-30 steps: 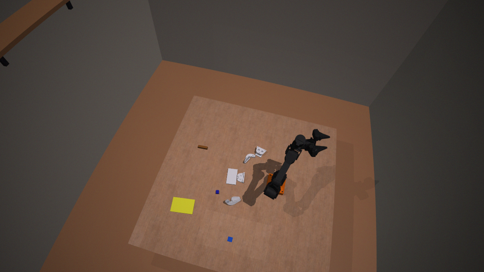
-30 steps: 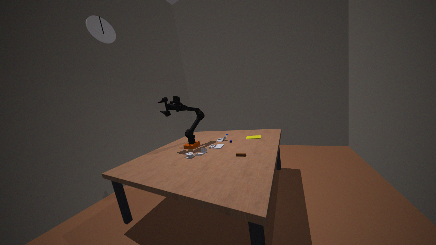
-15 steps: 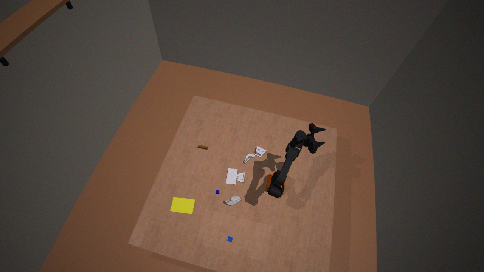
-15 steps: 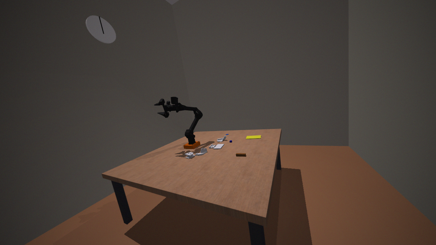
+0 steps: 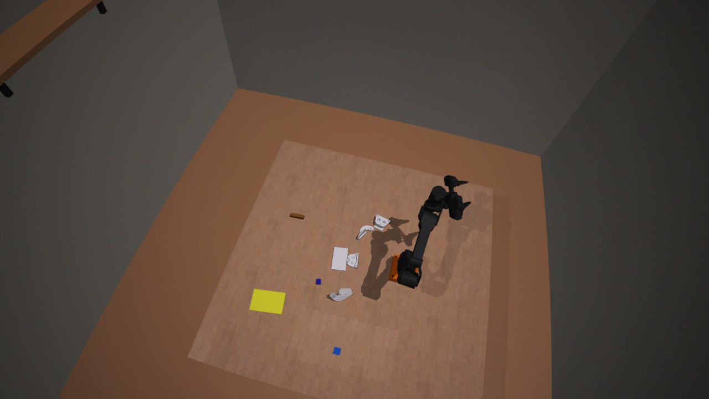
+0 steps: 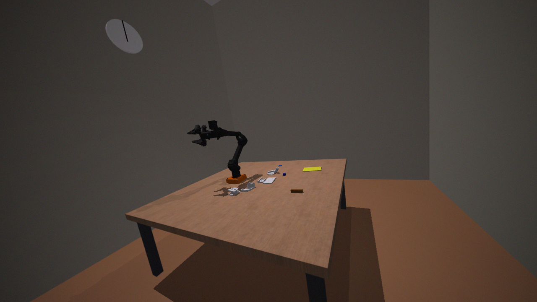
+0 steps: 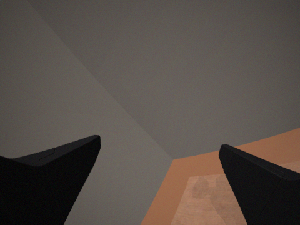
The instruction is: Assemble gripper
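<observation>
Gripper (image 5: 468, 192) (image 6: 190, 137) (image 7: 161, 147): raised at left, fingers spread almost fully, nothing held, tips pointing left, away from the parts. Near jaw (image 5: 365, 230) (image 6: 246, 189): loose on the table (image 5: 317, 173) (image 6: 240, 221) (image 7: 187, 206), below and right of the fingers, long axis roughly left-right; far jaw (image 5: 342, 295) (image 6: 272, 172): beyond, also unmounted.

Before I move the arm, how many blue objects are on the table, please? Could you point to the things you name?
2. In the top view, a small dark-blue cube (image 5: 318, 281) (image 6: 284, 174) sits right of the flat yellow rectangle (image 5: 267, 301) (image 6: 312, 168); a flat bright-blue square (image 5: 336, 351) (image 6: 279, 165) lies lower down.
</observation>
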You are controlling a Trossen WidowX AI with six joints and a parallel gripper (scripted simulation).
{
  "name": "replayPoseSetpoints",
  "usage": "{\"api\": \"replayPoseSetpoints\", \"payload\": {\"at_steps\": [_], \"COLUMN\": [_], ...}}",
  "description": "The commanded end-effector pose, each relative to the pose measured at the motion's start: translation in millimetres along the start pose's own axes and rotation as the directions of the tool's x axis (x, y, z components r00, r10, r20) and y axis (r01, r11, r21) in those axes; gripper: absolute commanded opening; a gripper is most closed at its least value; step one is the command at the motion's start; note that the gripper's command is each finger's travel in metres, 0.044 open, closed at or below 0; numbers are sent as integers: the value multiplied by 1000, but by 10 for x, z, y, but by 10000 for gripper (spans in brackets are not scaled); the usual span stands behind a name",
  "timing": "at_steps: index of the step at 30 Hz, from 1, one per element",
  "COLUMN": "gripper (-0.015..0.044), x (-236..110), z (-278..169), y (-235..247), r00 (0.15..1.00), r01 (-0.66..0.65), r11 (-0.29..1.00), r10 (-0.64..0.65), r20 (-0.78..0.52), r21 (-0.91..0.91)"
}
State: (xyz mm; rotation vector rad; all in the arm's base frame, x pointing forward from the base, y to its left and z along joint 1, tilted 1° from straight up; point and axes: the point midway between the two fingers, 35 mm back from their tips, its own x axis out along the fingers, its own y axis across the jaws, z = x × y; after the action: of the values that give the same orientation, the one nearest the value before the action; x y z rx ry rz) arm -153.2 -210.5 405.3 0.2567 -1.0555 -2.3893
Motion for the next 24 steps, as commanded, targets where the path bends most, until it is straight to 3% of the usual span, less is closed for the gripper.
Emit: {"api": "replayPoseSetpoints", "payload": {"at_steps": [1,24], "gripper": [440,440], "x": [-3,-102], "z": [-165,-895], "y": [64,268], "r00": [998,943], "r01": [-28,-220], "r11": [997,864], "r10": [23,70], "r20": [-63,-325], "r21": [-79,-453]}}
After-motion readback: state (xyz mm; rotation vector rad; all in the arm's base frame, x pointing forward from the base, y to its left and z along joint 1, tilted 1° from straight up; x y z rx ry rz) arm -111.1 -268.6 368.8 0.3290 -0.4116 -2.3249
